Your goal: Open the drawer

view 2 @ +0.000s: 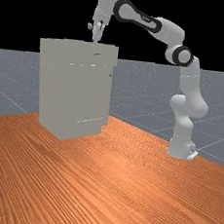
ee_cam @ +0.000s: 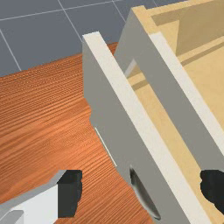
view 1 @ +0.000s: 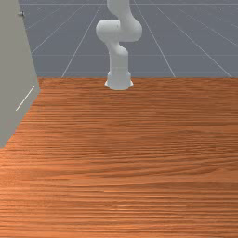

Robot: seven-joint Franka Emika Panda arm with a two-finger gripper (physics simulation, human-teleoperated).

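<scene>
Drawer stands ajar, tan inside; gripper spread wide over its front.

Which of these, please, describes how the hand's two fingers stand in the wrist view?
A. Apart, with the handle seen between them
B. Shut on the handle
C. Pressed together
A: the hand has its two fingers wide apart, and the handle is seen between them, with a gap to each finger.
</scene>
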